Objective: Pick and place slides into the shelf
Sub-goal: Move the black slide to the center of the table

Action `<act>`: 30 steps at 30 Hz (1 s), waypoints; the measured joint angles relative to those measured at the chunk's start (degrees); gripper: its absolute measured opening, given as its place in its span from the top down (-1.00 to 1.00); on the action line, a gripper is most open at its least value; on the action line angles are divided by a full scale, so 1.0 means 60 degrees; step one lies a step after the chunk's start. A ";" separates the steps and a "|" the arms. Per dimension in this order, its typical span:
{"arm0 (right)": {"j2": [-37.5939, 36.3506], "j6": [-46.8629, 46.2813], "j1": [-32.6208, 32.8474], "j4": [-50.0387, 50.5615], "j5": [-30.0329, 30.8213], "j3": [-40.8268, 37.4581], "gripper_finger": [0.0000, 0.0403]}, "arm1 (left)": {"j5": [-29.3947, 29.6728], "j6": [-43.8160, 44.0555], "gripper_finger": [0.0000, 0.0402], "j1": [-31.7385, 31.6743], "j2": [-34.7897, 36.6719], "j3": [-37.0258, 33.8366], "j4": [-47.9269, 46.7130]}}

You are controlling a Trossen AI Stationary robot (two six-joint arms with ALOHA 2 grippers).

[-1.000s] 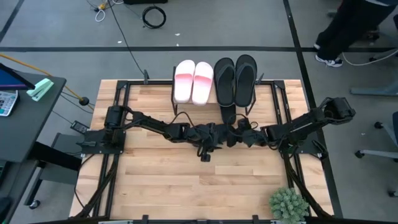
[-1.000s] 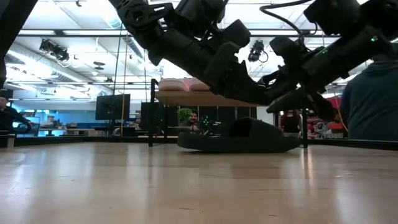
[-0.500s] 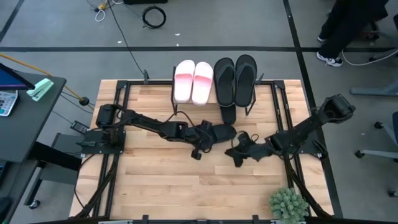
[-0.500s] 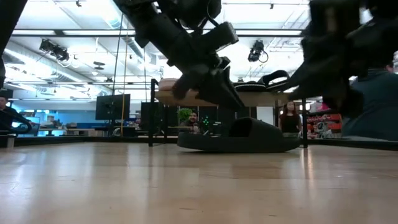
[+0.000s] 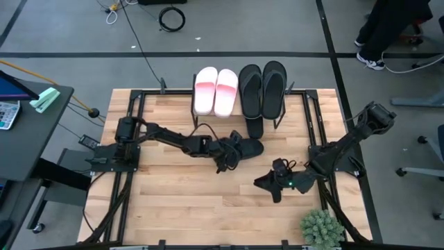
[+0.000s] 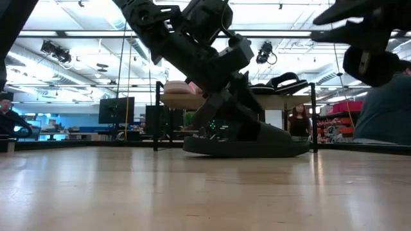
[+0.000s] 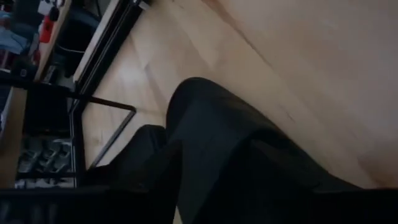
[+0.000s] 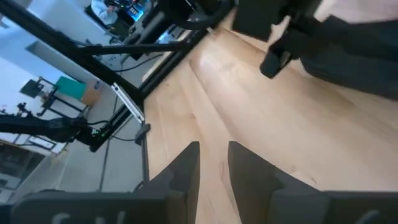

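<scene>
The left claw sits at a black wide-strap slide lying crosswise on the tabletop, just near of the shelf; its grip cannot be judged. The right claw, fingers mostly shut and empty, waits farther off, right and nearer.

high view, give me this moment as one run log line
left gripper: on black slide, table | right gripper: empty, mostly shut | shelf top: four sandals
</scene>
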State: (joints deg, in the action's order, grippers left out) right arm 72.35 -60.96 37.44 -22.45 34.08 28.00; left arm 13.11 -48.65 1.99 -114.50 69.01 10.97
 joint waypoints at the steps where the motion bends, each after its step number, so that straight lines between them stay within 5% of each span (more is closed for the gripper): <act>1: -0.0010 0.0124 0.0043 0.0039 0.0057 0.0044 0.56 | -0.0002 0.0038 0.02 -0.0037 0.0008 0.0005 -0.0044; 21: -0.0035 0.0932 0.0061 0.0028 0.0070 0.0363 0.56 | 0.0056 0.0238 0.19 -0.0638 -0.0914 0.0005 0.1114; 30: -0.0032 0.0941 0.0061 0.0025 0.0063 0.0363 0.56 | 0.2392 0.0282 0.83 -0.0174 -0.0859 0.0008 0.1044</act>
State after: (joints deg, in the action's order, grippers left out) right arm 72.16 -55.31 37.80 -22.31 34.46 30.17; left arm 27.46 -46.95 0.95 -119.66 69.06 17.23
